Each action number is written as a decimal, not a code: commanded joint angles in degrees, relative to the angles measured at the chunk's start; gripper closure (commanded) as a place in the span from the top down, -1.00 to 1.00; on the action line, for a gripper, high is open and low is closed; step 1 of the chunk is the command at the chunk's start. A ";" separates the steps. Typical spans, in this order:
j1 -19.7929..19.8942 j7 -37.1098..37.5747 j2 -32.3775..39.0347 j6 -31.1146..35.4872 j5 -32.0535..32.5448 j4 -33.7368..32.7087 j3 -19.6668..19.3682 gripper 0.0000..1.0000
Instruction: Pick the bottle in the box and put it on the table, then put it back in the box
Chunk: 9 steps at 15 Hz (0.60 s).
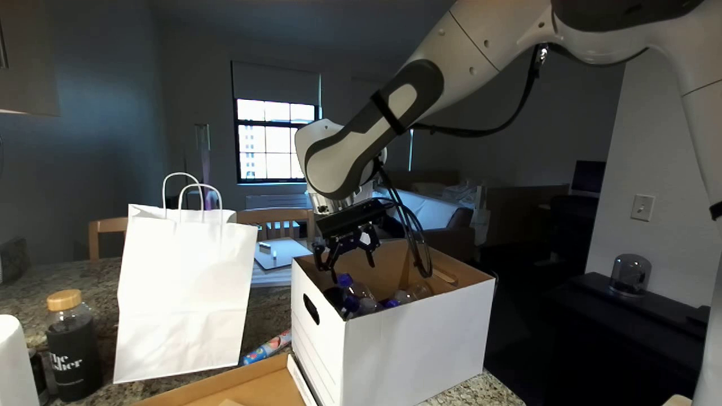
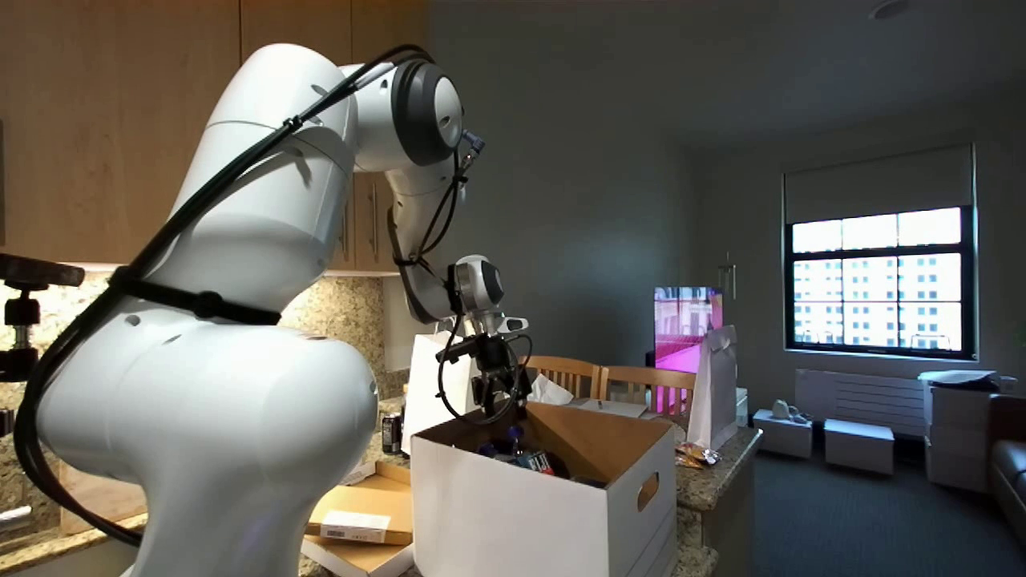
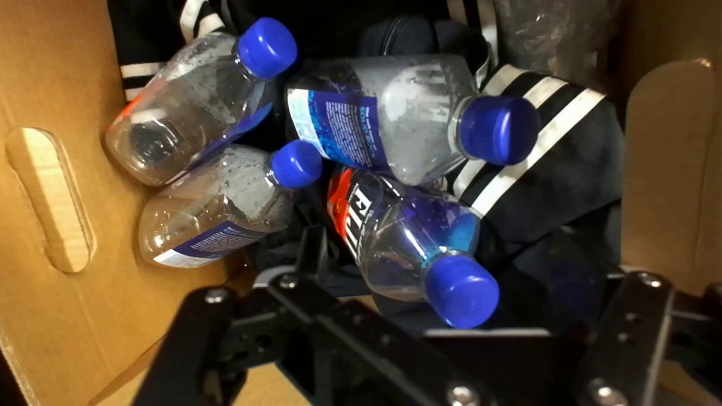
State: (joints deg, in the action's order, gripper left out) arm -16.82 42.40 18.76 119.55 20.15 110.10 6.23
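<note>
Several clear plastic bottles with blue caps lie inside the white box (image 1: 417,332), whose inside is brown. In the wrist view, the bottle (image 3: 395,237) with a red label is nearest my gripper; its cap points toward the gripper base. Another bottle (image 3: 417,118) lies just beyond it, and two more lie at the left. Which of them the task means, I cannot tell. My gripper (image 1: 352,272) hangs at the box opening, jaws wide apart and holding nothing. One finger (image 3: 312,251) shows left of the red-labelled bottle; the opposite fingertip is hard to make out. The table cannot be identified with certainty.
Dark cloth with white stripes (image 3: 541,135) lies under the bottles. The box walls rise around the bottles. A white paper bag (image 1: 186,293), a wooden-lidded jar (image 1: 70,349) and an open cardboard tray (image 1: 225,386) stand beside the box on the speckled counter (image 1: 479,392).
</note>
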 commanded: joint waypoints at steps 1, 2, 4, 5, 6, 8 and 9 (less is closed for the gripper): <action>0.11 0.09 -0.19 0.93 -0.90 -0.15 -0.49 1.00; 0.15 0.46 0.02 1.34 -0.83 -0.34 -0.67 1.00; -0.06 1.63 1.08 1.28 0.61 -1.21 -1.54 1.00; 0.11 1.31 1.48 0.93 0.26 -1.58 -1.77 1.00; 0.31 0.56 1.83 0.80 -0.33 -1.85 -1.86 1.00; 0.65 -0.50 2.77 0.56 -1.74 -2.33 -1.90 1.00; 0.74 -0.79 3.26 0.47 -2.50 -2.49 -1.83 1.00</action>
State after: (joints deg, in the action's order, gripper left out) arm -16.55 42.40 20.47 119.69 19.77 108.52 4.27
